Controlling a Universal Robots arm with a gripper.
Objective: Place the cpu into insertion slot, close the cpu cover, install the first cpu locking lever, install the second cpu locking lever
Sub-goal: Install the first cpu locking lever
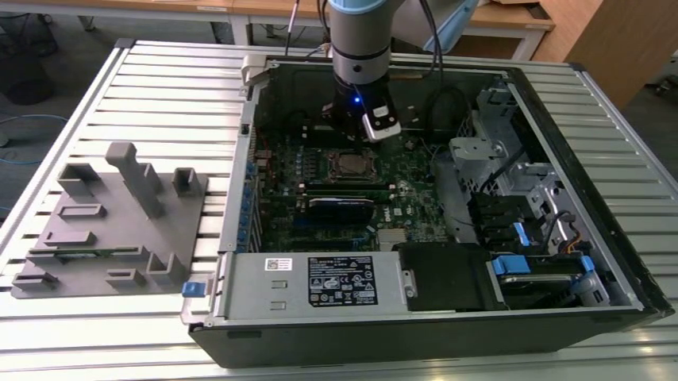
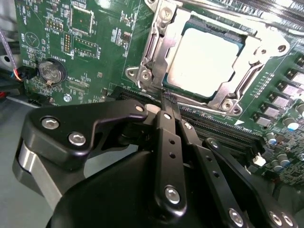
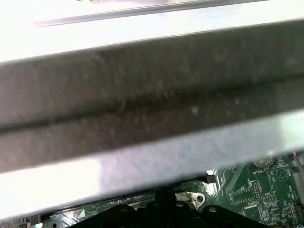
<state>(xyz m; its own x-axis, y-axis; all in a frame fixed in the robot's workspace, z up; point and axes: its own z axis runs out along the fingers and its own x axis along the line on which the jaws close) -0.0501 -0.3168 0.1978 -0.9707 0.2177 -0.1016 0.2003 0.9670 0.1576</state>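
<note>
Claw (image 2: 165, 97) pinched together, empty, tips at cover (image 2: 157, 46) corner. Cpu (image 2: 206, 57) just past tips, lying flat inside cover's window. Might slide off and scrape green board (image 2: 95, 52) if pushing crooked.

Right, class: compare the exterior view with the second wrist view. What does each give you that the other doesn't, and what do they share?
Exterior view: the whole open computer case lying on a slatted table, a grey fixture block at the exterior view's left, and the labelled power supply.
Second wrist view: a coin battery on the green board, and the screws at the corners of the cpu cover.
Both: the cpu seated beneath that closed cover, with the gripper close beside it.
</note>
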